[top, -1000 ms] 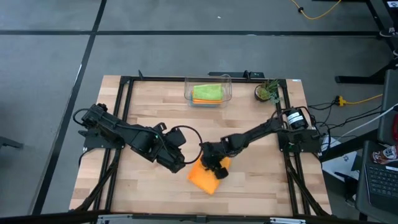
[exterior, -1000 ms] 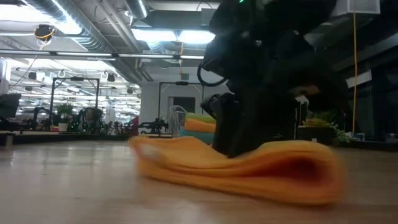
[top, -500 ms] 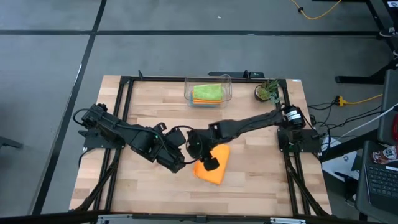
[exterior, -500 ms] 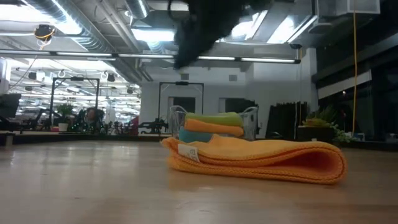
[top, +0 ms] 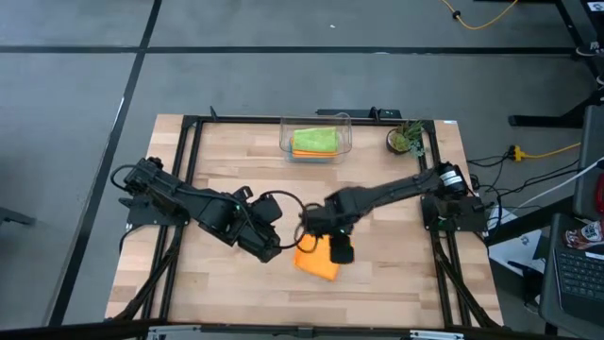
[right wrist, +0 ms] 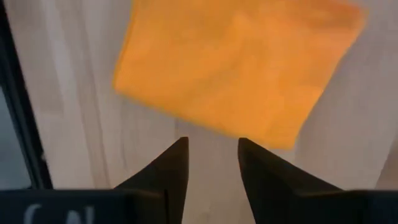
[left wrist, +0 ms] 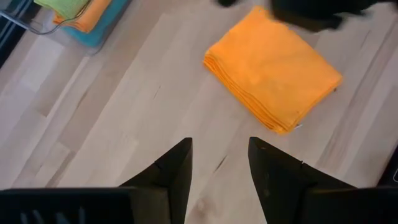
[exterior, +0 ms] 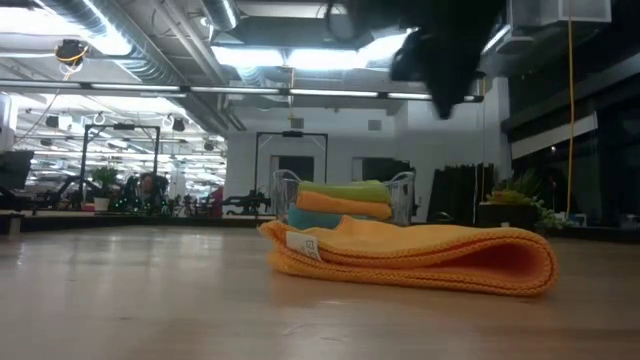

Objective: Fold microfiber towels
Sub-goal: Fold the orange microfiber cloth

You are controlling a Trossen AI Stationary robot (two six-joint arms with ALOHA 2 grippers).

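In the high view the folded orange towel point(top: 316, 262) lies on the table point(top: 396, 274) toward its front edge, near the middle; the right hand point(top: 338, 251) hangs directly over the towel's right portion, while the left hand point(top: 268, 251) hangs just beside the towel's left edge, so both arms are close and the right one is the nearer; the towel's long axis runs on a slant across the table; the clear bin point(top: 316, 136) at the far edge holds the green towel point(top: 314, 141) on top of another orange one. In the low view the orange towel point(exterior: 410, 258) sits flat on the table, its rounded fold to one end and its layered open edges with a small tag to the other; a dark arm shows overhead, clear of the cloth; the bin point(exterior: 340, 203) stands well behind with green, orange and teal layers visible. In the left wrist view the left hand point(left wrist: 219, 174) has its fingers apart and empty, and the orange towel point(left wrist: 272, 68) lies ahead of them, apart from the tips. In the right wrist view the right hand point(right wrist: 209, 165) also has its fingers apart with nothing between them; the orange towel point(right wrist: 236, 68) lies just beyond the tips, below the hand, not touched.
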